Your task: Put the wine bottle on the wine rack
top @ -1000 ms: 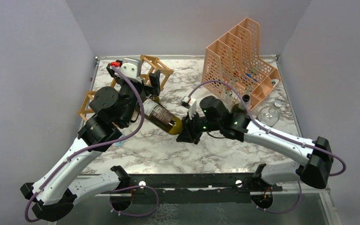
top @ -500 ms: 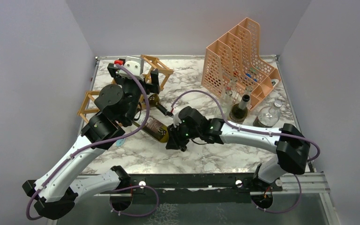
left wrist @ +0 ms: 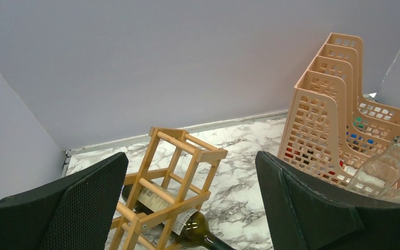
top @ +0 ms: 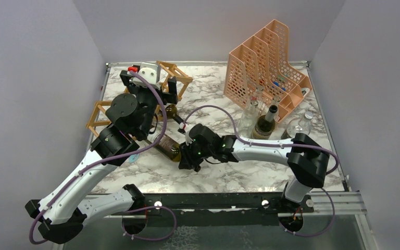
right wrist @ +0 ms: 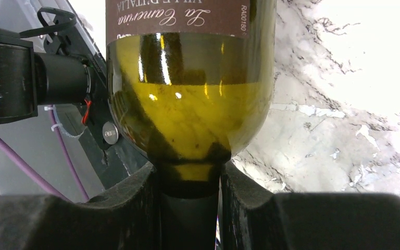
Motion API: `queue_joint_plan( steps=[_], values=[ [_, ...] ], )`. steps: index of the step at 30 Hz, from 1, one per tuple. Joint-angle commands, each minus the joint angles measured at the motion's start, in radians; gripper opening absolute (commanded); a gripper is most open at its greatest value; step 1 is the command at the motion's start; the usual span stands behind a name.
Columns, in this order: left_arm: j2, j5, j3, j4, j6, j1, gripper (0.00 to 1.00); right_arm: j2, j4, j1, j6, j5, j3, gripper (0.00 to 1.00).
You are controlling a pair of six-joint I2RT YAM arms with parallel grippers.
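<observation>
My right gripper (right wrist: 190,208) is shut on the neck of the wine bottle (right wrist: 187,109), green glass with a brown label. In the top view this wine bottle (top: 167,150) lies low over the marble, base toward the left arm, with the right gripper (top: 186,156) at its neck. The wine rack (top: 179,78), a light wooden frame, stands at the back left; the left arm hides its middle. A second green bottle (left wrist: 200,232) lies in the wine rack (left wrist: 179,156). My left gripper (left wrist: 190,177) hangs open above the rack, touching nothing.
A peach mesh file holder (top: 263,62) fills the back right. In front of it stand a dark upright bottle (top: 265,124), a clear glass bottle (top: 250,112) and a glass flask (top: 299,125). Grey walls close three sides.
My right arm has carried the wine bottle leftward and nearer, toward the left arm. The left arm stayed still and open.
</observation>
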Motion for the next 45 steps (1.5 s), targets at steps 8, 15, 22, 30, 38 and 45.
queue_joint_plan(
  steps=[8, 15, 22, 30, 38, 45],
  values=[
    [-0.030, -0.016, -0.017, 0.004, 0.009, -0.004, 0.99, 0.095, 0.138, 0.030, 0.014, 0.060, 0.172, 0.01],
    [-0.042, -0.009, -0.013, -0.002, 0.009, -0.004, 0.99, 0.172, 0.093, 0.055, 0.060, 0.136, 0.248, 0.01],
    [-0.055, -0.001, -0.013, -0.012, 0.008, -0.004, 0.99, 0.226, 0.114, 0.063, 0.096, 0.177, 0.288, 0.01],
    [-0.069, 0.028, -0.003, -0.018, 0.015, -0.003, 0.99, 0.346, 0.145, 0.071, 0.161, 0.186, 0.410, 0.01],
    [-0.084, 0.043, 0.013, -0.049, 0.016, -0.004, 0.99, 0.437, 0.147, 0.071, 0.130, 0.217, 0.534, 0.03],
    [-0.094, 0.050, 0.006, -0.045, 0.039, -0.003, 0.99, 0.543, 0.041, 0.069, 0.097, 0.228, 0.698, 0.12]
  ],
)
